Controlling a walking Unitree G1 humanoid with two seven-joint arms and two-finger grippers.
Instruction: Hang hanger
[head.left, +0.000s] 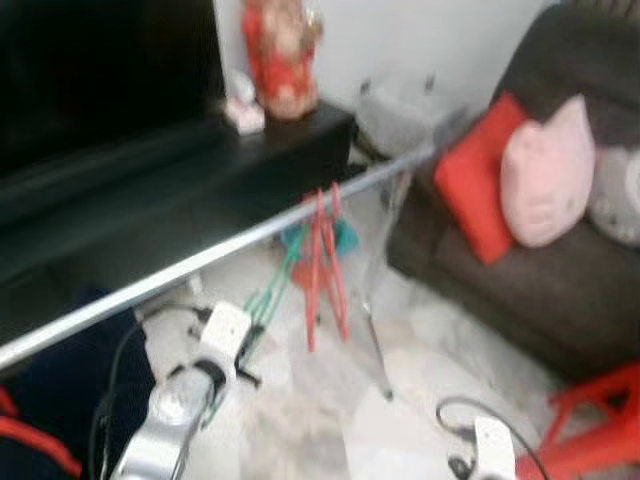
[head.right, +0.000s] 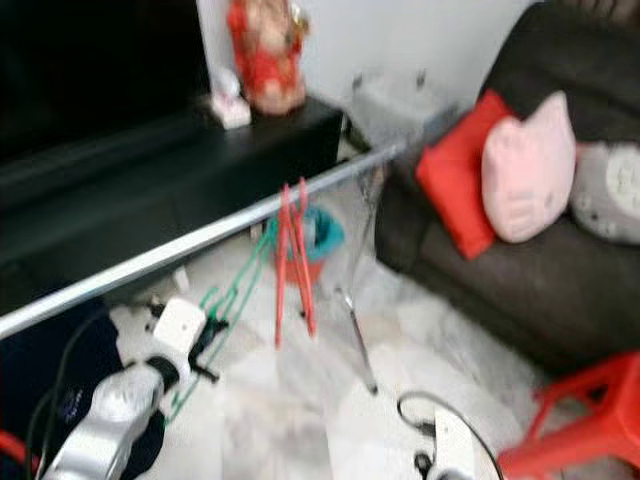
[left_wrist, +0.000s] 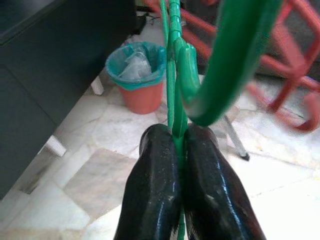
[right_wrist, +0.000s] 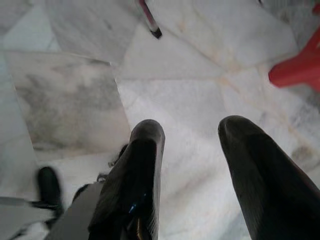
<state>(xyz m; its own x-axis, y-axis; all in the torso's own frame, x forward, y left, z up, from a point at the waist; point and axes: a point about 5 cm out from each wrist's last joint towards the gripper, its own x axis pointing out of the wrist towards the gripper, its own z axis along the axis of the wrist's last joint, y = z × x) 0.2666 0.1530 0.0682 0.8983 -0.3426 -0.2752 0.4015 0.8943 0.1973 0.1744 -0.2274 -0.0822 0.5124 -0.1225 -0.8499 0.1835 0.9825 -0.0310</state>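
The left gripper (left_wrist: 177, 135) is seen closest, its two glossy black fingers pressed together on the thin flat bar of a green hanger (left_wrist: 175, 85), whose thick curved hook arcs overhead in the left wrist view. In the head views the same green hanger (head.left: 262, 300) is held low, below and short of the rail (head.left: 250, 240), a smooth silver metal tube running diagonally across the scene. Red hangers (head.left: 325, 255) are already hooked on that rail, near its middle. The step in hand is judged to be the carry toward the rail, with the hooking not yet done. The next move is judged to call for a lift of the green hanger above the tube, hook opening turned downward, then a lowering over a bare stretch beside the red hangers. The plastic is thin and probably flexes, so twisting in the grasp is a risk. The right gripper (right_wrist: 192, 150) is recorded hanging low with its fingers parted and nothing between them, over pale veined marble floor tiles (right_wrist: 70, 95). An orange bin with a teal liner (left_wrist: 137, 75) stands on the floor by a dark cabinet (head.left: 150, 190). A dark fabric sofa (head.left: 540, 270) carries a red cushion (head.left: 475, 180) and a pink cat-shaped cushion (head.left: 548, 170).
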